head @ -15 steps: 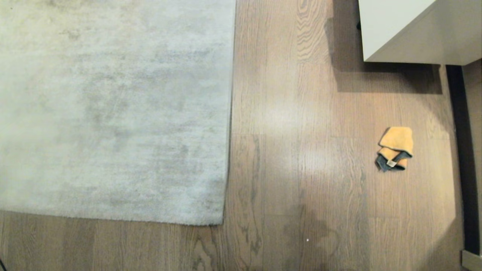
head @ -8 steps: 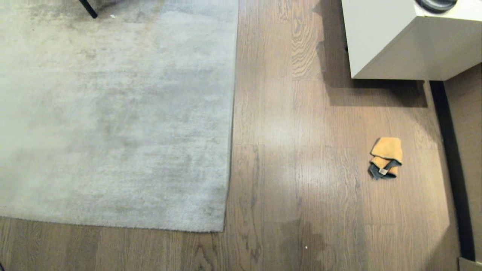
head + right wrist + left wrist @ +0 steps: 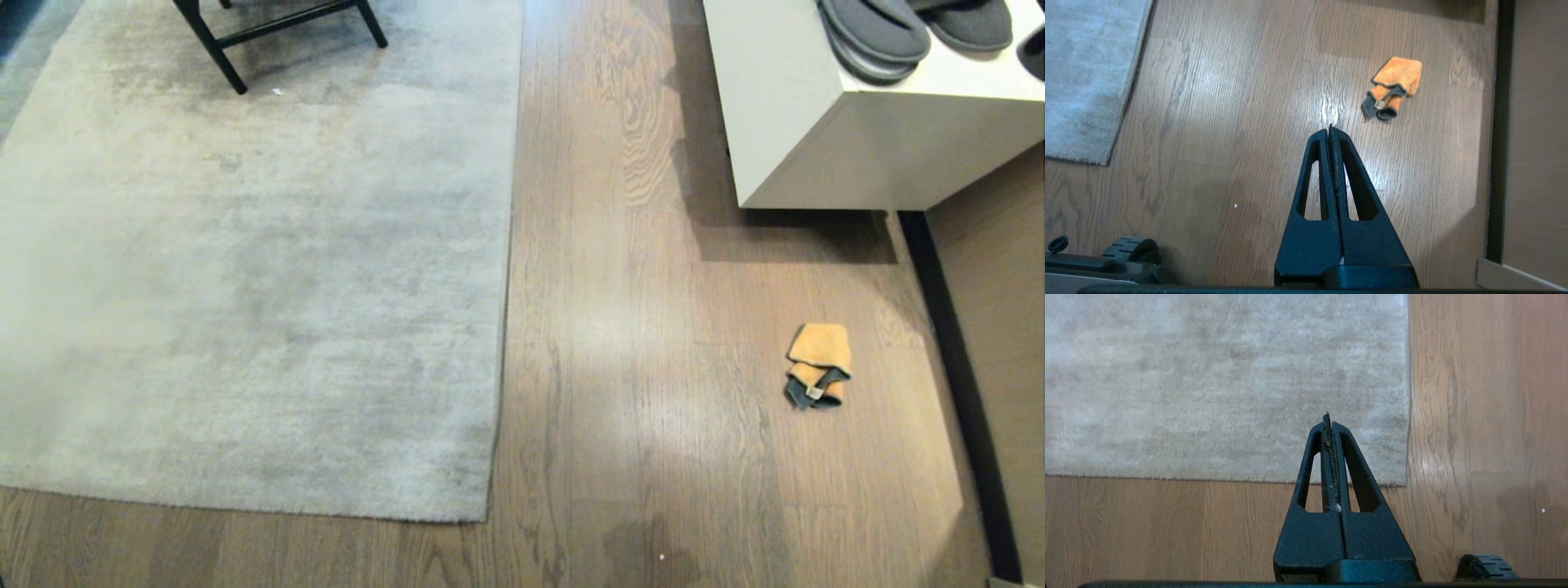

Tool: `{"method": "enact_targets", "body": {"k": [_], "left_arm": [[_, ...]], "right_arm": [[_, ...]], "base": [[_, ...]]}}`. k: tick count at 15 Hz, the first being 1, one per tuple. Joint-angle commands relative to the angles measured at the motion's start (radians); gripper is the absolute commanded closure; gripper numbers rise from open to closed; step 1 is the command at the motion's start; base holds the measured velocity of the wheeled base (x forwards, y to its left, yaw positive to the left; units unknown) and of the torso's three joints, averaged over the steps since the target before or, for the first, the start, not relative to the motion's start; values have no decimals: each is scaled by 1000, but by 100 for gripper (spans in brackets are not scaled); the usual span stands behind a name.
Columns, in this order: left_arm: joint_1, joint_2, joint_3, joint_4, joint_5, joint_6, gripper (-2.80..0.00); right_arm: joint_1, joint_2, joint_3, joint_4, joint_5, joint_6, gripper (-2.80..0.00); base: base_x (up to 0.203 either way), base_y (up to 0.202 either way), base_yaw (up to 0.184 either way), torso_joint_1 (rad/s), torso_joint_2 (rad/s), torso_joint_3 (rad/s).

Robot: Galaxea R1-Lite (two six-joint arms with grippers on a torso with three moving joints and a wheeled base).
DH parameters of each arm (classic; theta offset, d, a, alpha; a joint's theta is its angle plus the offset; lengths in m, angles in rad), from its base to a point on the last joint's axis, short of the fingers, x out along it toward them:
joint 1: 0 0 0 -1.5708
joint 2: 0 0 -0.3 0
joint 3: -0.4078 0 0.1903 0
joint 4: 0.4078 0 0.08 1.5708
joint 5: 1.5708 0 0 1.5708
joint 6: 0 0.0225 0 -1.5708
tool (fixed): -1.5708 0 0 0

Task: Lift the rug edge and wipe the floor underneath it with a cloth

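Observation:
A large pale grey rug (image 3: 261, 269) lies flat on the brown wood floor (image 3: 637, 367); its straight rug edge (image 3: 502, 327) runs down the middle of the head view to a near corner. The crumpled orange cloth (image 3: 817, 366) with a dark grey part lies on the floor to the right, well apart from the rug. Neither arm shows in the head view. My left gripper (image 3: 1327, 416) is shut and empty, high above the rug's near corner (image 3: 1404, 482). My right gripper (image 3: 1329, 128) is shut and empty above bare floor, short of the cloth (image 3: 1392, 87).
A white low cabinet (image 3: 816, 147) with grey slippers (image 3: 873, 33) on top stands at the back right. Black chair legs (image 3: 220, 49) stand on the rug's far end. A dark strip (image 3: 955, 392) and a wall panel run along the right. My base wheel (image 3: 1131, 249) shows near the floor.
The head view has tilted up: the whole scene slid down the picture, bringing the chair legs and the slippers on the cabinet into view. Rug and cloth themselves have not moved.

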Motion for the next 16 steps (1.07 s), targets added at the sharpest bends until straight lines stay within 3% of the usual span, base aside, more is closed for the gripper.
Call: {"method": "enact_targets", "body": {"k": [1,16], "left_arm": [[0,0,0,0,1,-1,0],[0,0,0,0,1,-1,0]], "right_arm": [[0,1,0,0,1,-1,0],[0,1,0,0,1,-1,0]], "base": [[0,0,0,2,-1,207],[0,0,0,3,2,203]]}}
